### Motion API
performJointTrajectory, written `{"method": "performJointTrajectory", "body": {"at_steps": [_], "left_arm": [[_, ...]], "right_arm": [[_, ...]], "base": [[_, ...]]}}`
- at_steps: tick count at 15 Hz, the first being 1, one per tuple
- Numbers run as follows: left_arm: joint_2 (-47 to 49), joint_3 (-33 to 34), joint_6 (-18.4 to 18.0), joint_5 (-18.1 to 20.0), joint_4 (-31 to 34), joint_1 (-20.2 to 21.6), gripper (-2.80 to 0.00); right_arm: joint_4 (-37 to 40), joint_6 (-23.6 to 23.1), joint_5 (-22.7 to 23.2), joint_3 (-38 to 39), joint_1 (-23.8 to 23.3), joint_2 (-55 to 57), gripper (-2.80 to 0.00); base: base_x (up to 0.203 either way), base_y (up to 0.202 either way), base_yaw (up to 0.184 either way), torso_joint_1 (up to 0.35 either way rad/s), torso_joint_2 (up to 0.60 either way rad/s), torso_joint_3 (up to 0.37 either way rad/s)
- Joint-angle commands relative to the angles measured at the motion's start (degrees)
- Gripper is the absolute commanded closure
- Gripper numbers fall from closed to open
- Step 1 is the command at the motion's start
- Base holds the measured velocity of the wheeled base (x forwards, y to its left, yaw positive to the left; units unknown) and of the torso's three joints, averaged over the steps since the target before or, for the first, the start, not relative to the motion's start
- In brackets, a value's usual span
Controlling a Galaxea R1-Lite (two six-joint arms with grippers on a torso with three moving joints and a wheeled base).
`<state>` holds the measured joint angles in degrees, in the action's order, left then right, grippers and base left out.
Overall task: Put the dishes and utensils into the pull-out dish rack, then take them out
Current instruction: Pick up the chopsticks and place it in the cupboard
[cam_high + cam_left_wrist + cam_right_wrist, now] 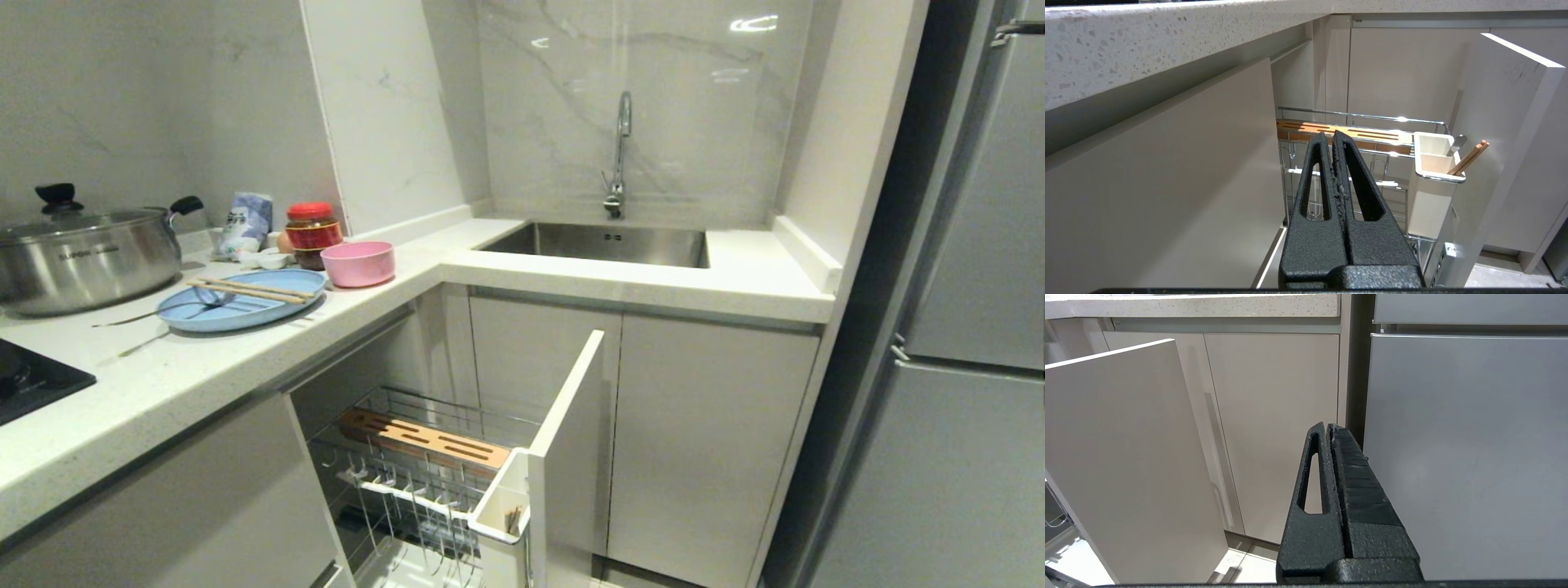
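Head view catches the plate (245,308) flat on the surface (188,367), chopsticks (253,290) laid across it and slim cutlery (143,317) poking off its near edge, with the pink bowl (357,263) just beside it, near the corner. A steel pot (82,253) sits further along, a red-lidded jar (312,233) behind the bowl. Down below, the rack (424,482) is pulled out, wooden board (424,438) along its back, white bin (502,506) at the front corner against the cabinet front (567,441). Left wrist view shows the left gripper (1334,136) low in front of the rack, fingers pressed together and holding nothing; a second pair of chopsticks (1468,158) and a metal handle (1457,143) stand in the bin. Right gripper (1327,426) hangs by the fridge (1466,449), fingers closed tight, empty too.
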<state>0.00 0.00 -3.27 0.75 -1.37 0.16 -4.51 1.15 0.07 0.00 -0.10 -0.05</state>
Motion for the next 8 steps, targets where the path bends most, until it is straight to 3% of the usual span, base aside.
{"method": "performJointTrajectory", "body": {"at_steps": [1, 4, 8], "left_arm": [[0.09, 0.7, -0.34, 0.22, 0.05, 0.02, 0.0], [0.09, 0.7, -0.51, 0.48, -0.04, -0.02, 0.0], [0.09, 0.7, -0.6, 0.48, -0.04, 0.01, 0.0]], "right_arm": [[-0.06, 0.0, 0.01, 1.49, 0.01, -0.04, 0.0], [-0.06, 0.0, 0.01, 1.49, 0.01, -0.04, 0.0], [-0.06, 0.0, 0.01, 1.49, 0.01, -0.04, 0.0]], "base": [[0.0, 0.0, 0.0, 0.0, 0.0, 0.0], [0.0, 0.0, 0.0, 0.001, 0.0, -0.015], [0.0, 0.0, 0.0, 0.003, 0.0, -0.156]]}}
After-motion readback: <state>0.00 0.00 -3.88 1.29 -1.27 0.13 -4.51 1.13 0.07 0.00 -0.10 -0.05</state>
